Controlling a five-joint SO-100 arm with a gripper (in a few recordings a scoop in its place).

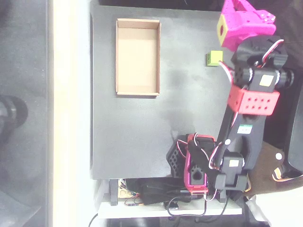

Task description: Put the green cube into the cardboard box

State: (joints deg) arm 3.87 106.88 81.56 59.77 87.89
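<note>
Overhead view: cardboard box upper left on table, green cube well right, tool just beyond.

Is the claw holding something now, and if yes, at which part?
Nothing is held. The green cube lies alone on the table, beside the magenta claw, apart from the cardboard box.

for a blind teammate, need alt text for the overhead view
A green cube sits on a dark table, just below-left of the magenta gripper at the top right. The cardboard box lies empty at the upper left, apart from both.
</note>
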